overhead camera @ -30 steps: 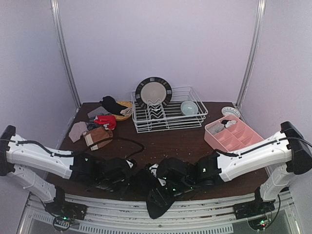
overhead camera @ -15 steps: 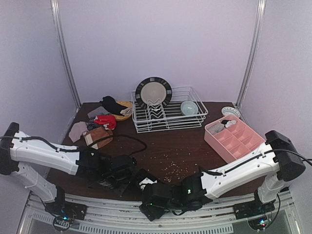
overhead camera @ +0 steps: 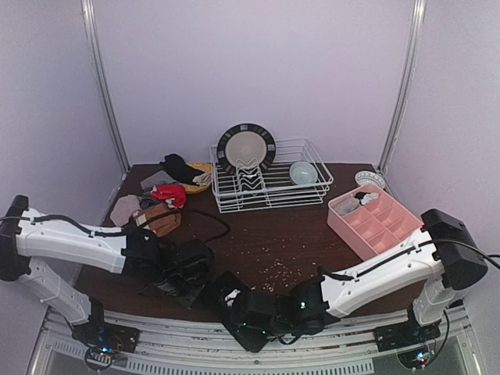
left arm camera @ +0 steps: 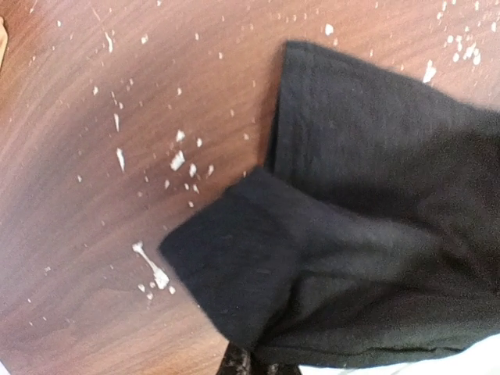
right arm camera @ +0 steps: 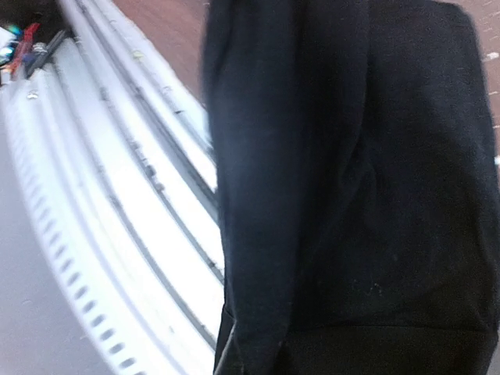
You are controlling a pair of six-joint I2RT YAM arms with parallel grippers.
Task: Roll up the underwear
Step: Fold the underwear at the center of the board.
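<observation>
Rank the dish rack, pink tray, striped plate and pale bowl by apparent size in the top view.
Dish rack, largest
pink tray
striped plate
pale bowl, smallest
The tray lies nearer the camera.

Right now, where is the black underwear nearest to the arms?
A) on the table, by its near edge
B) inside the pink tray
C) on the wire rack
A: the black underwear lies on the brown table, and the right wrist view shows the white rail beside it.

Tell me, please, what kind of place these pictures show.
Probably a robot test cell staged like a home, not a real one: plain lilac walls enclose a brown table holding a dish rack, a pile of underwear and a pink tray.
</observation>
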